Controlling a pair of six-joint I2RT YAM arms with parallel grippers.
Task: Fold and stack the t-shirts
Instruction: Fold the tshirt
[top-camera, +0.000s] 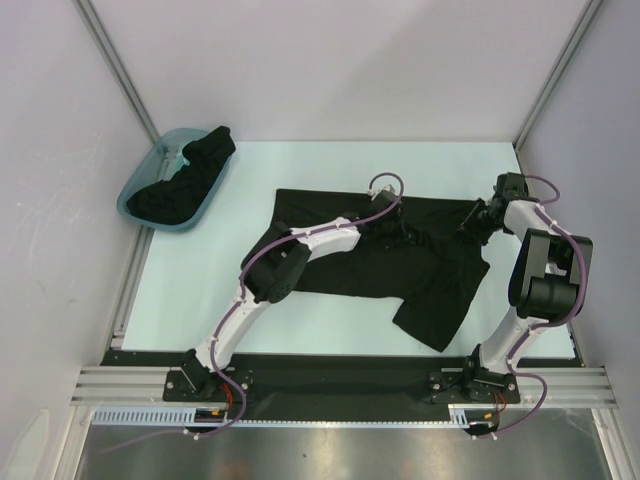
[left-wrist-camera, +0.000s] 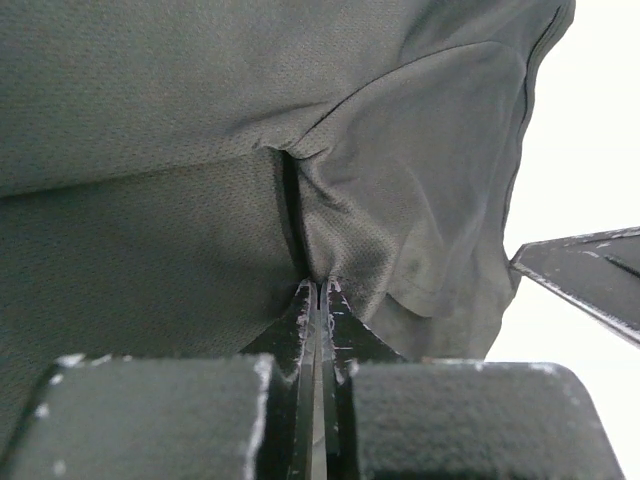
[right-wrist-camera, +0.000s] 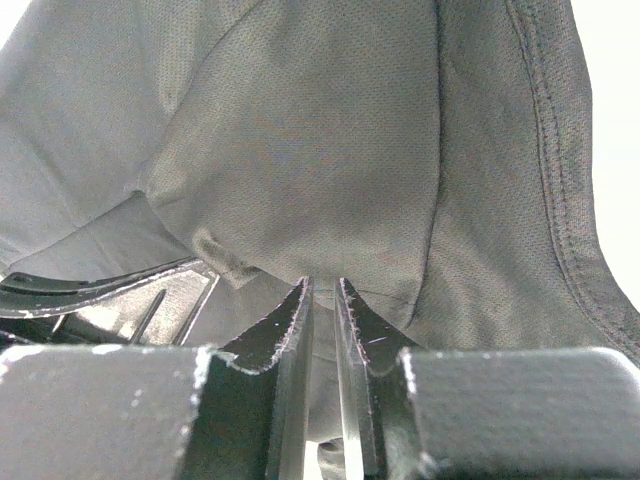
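The left pincer (left-wrist-camera: 318, 288) and right pincer (right-wrist-camera: 322, 285) each pinch the plain black short-sleeved t-shirt (top-camera: 440, 290) spread across the pale desk (top-camera: 200, 300).

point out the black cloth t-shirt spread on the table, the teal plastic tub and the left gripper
black cloth t-shirt (top-camera: 350, 275), top external view, on its flat body panel
teal plastic tub (top-camera: 148, 168), top external view, on its left inner wall
left gripper (left-wrist-camera: 318, 285), left wrist view, between its shut fingertips

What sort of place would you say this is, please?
Most likely a robotics lab test cell, not a home: plain white panel walls in a metal frame, two robot arms bolted at the table edge, and a black t-shirt laid out for handling.
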